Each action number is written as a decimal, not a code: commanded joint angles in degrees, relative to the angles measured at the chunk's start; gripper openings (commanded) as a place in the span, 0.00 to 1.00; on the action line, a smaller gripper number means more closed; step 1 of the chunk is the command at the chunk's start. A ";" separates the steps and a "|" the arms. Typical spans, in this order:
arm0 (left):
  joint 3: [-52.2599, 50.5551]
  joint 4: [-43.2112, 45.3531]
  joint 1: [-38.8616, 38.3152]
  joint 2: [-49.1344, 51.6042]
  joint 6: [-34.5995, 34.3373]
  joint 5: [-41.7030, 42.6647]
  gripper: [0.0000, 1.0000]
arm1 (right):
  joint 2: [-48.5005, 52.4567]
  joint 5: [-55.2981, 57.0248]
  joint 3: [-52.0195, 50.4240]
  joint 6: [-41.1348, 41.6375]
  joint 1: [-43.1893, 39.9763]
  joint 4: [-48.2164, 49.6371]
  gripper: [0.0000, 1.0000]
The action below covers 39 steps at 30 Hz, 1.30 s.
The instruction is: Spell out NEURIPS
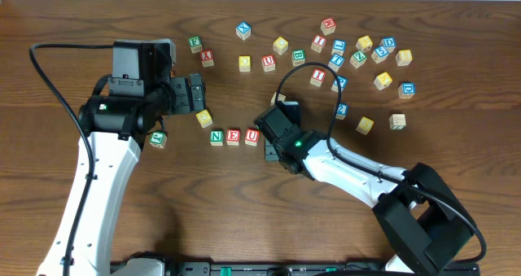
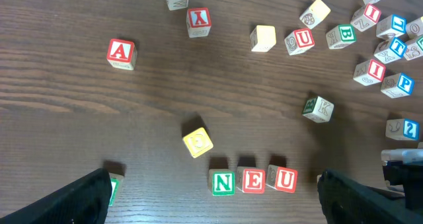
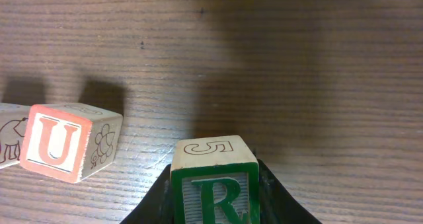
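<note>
Three blocks stand in a row near the table's middle: green N (image 1: 216, 136), red E (image 1: 234, 136) and red U (image 1: 251, 135). They also show low in the left wrist view: N (image 2: 223, 182), E (image 2: 253, 180), U (image 2: 284, 179). My right gripper (image 1: 271, 150) is shut on a green R block (image 3: 215, 184) and holds it just right of the U (image 3: 66, 145), with a gap between them. In the overhead view the R is hidden under the gripper. My left gripper (image 1: 197, 94) is open and empty, behind and left of the row.
Several loose letter blocks lie scattered at the back right, among them a red I (image 1: 317, 76) and a blue P (image 1: 339, 83). A yellow block (image 1: 203, 118) lies behind the N. A green block (image 1: 158, 138) sits left of the row.
</note>
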 commanded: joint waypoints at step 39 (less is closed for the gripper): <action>1.31 0.02 0.09 -0.52 0.33 0.33 0.98 | 4.39 -3.39 -0.35 -2.08 2.58 7.39 0.22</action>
